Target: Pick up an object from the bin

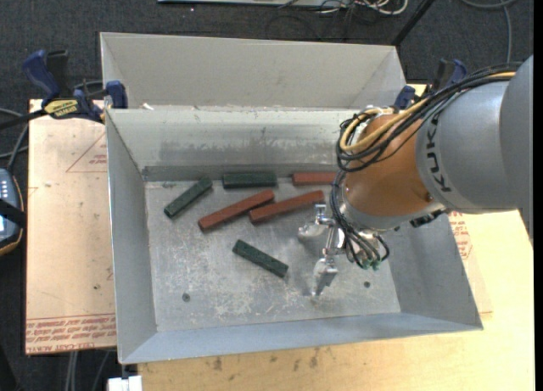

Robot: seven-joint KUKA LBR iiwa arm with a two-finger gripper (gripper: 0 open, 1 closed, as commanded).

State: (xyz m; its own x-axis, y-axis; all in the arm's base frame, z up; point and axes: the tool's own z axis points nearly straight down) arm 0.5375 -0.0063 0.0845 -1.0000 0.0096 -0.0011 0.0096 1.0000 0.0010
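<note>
Dark-green stick (260, 259), the short flat bar nearest to the gripper's tip, lies on the floor of the grey bin (127, 228) a little near of the middle, slanted so that its right end comes nearer than its left. The gripper hangs just to the right of that end, apart from it, over bare scratched metal toward the near wall. Whether the claw is open or closed cannot be told from above, and no object can be seen in it. Behind it the arm's orange cover (382, 179) and a loop of cables (363, 131) reach in from the right. Five more sticks lie farther back (the right brown one's right end close beside the gripper). A left brown stick (236, 209) and a right brown stick (287, 206) lie almost end to end across the middle. A far green stick (249, 180) and a far brown stick (312, 178) lie along the foot of the far wall, the latter running under the arm. A slanted green stick (187, 198) sits at the far left.
</note>
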